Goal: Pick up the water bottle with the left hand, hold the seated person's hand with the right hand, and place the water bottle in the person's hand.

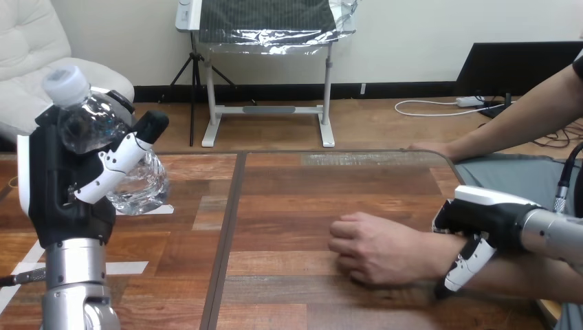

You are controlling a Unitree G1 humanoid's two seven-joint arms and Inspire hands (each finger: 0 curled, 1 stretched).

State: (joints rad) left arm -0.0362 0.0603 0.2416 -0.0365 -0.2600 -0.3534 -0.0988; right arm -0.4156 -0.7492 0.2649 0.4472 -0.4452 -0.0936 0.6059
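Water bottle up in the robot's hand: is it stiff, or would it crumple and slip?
Probably soft: the water bottle is thin clear plastic, its lower part looking crinkled, so a hard squeeze would likely dent it. Its smooth wall may be slippery, though the left hand has fingers curled round it.

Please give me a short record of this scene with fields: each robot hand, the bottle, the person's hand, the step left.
left hand: raised, fingers curled round the water bottle
water bottle: clear, white cap uppermost, tilted, off the table
right hand: curled round the person's wrist
person's nearer hand: on the table, loosely closed, holding nothing
step left: bottle into that hand
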